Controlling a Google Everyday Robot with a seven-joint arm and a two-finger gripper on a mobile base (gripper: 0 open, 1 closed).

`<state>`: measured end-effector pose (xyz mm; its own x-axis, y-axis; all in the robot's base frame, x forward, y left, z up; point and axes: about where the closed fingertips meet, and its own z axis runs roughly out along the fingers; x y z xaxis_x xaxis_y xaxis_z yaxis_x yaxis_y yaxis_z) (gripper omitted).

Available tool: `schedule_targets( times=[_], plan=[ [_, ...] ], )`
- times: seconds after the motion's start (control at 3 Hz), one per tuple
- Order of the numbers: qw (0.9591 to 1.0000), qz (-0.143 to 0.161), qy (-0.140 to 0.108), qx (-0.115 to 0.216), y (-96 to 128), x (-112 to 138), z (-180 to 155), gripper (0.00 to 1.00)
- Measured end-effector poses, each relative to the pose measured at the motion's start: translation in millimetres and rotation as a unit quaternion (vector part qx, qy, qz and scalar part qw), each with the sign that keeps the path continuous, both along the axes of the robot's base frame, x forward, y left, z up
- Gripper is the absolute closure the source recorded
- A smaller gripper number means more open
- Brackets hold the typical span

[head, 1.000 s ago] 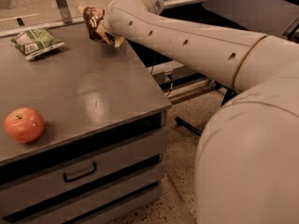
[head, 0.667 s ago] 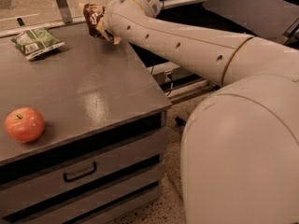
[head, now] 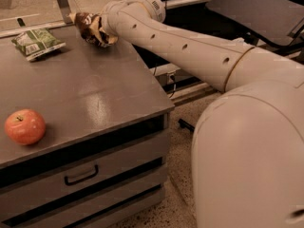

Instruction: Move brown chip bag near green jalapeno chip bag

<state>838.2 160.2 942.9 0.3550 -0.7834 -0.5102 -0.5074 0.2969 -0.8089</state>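
Step in hand: release phase, going by the layout. The brown chip bag is at the far edge of the table, crumpled right against the end of the arm. The gripper is at that far edge too, mostly hidden behind the wrist and the bag, so whether it is open or closed can't be told. The bag touches it on its left-of-frame side and looks tilted, possibly off the surface; not certain.

The green jalapeno chip bag lies flat at the far left of the table, near the brown bag but with a bare strip of tabletop between them.

Next move, as a judgement: 1 short sweep toward frame left, letting the bag drop just beside the green one without covering it. The apple sits at the near left edge, well apart from that path.
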Motion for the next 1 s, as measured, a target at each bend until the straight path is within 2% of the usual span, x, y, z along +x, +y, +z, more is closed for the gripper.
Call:
schedule_targets(
  times=[0.33,0.67,1.0],
  plan=[
    [0.9984,0.048,0.016,0.026,27,-11,3,0.07],
    [0.9945,0.082,0.042,0.05,29,-15,7,0.0],
    [0.9885,0.098,0.072,0.089,13,-9,13,0.0]
  ],
)
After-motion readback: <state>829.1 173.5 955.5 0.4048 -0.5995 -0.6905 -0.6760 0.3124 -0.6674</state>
